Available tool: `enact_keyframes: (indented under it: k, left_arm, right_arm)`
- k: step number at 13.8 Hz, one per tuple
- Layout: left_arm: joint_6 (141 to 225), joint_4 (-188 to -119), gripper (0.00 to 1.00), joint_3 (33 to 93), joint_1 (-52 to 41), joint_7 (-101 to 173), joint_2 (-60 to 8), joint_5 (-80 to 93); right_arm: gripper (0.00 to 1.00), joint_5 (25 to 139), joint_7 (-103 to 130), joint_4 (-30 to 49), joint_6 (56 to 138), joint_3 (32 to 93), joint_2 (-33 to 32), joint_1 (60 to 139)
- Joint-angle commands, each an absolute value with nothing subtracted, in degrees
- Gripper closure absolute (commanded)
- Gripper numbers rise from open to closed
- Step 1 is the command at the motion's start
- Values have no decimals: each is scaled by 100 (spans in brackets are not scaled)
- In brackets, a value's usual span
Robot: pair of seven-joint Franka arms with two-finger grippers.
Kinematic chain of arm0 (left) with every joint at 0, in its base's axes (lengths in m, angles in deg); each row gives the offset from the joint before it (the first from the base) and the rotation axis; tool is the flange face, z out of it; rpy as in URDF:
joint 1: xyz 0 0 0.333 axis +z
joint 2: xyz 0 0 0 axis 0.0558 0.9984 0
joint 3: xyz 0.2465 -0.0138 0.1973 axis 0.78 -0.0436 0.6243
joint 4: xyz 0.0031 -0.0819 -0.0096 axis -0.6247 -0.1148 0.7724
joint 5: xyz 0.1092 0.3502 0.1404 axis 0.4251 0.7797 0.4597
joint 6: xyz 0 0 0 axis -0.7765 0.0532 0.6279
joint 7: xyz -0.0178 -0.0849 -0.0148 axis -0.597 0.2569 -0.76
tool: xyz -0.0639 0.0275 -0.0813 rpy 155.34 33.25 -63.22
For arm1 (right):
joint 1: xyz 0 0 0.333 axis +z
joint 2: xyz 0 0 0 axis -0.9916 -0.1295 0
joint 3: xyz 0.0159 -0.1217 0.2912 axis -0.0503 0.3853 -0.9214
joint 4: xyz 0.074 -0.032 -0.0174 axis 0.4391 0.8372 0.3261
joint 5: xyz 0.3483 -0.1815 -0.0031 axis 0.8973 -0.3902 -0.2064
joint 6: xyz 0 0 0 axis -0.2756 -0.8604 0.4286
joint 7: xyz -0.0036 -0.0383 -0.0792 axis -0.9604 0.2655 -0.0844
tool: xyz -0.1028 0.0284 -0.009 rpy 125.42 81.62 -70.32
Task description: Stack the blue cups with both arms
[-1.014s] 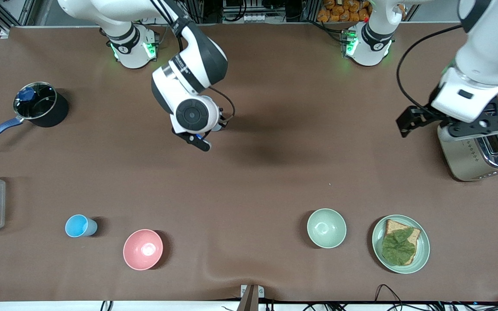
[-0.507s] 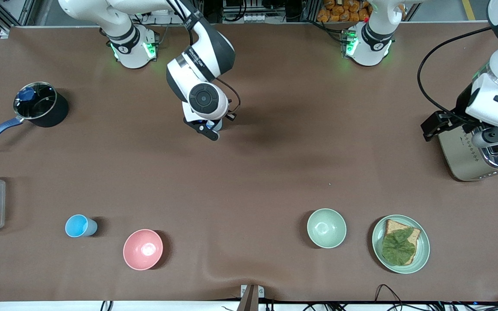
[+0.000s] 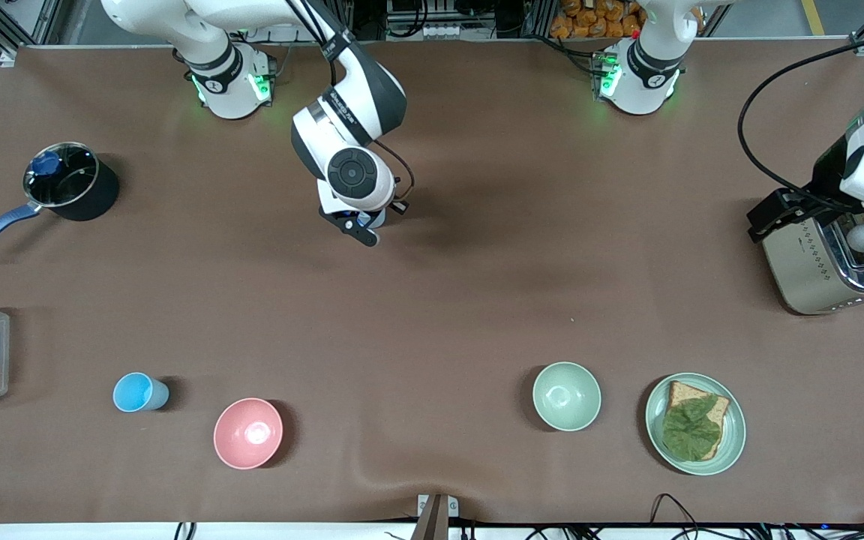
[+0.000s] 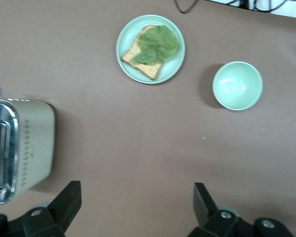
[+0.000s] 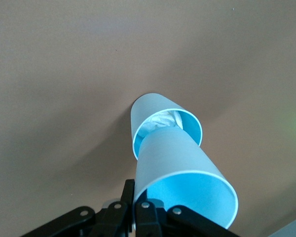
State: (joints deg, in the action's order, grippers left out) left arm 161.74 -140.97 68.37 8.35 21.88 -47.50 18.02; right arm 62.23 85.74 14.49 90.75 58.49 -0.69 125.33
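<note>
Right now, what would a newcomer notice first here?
The right gripper, mid-table, grips a tilted blue cup by its rim, its base at the mouth of a second blue cup with something white inside. A third blue cup stands alone beside the pink bowl, near the front camera. The left gripper hangs open over the table beside the toaster.

Brown table carries bowls, plate, toaster, pot, cup.
</note>
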Motion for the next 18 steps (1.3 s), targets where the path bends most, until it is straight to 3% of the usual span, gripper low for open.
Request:
enact_keyframes:
  k: [1, 6, 10, 14, 18]
  left_arm:
    - [16186, -14177, 0, 6822, 918, 2359, -4873, 1596]
    - [16064, -14212, 0, 6822, 909, 2368, -4970, 1605]
    - [15967, -14212, 0, 6822, 918, 2377, -5014, 1614]
    - [15967, -14212, 0, 6857, 1048, 2578, -5014, 1667]
    - [15906, -14221, 0, 6831, 1488, 3167, -5075, 1597]
  right_arm:
    - [0, 6311, 8649, 1507, 8963, 5925, 36, 12563]
    - [0, 6136, 7546, 936, 7751, 5987, 325, 11941]
    - [0, 5135, 5422, 953, 7311, 5978, 992, 10713]
    - [0, 5064, 3360, 962, 7196, 5978, 1661, 9146]
    - [0, 4519, 2481, 909, 7144, 5978, 2328, 8757]
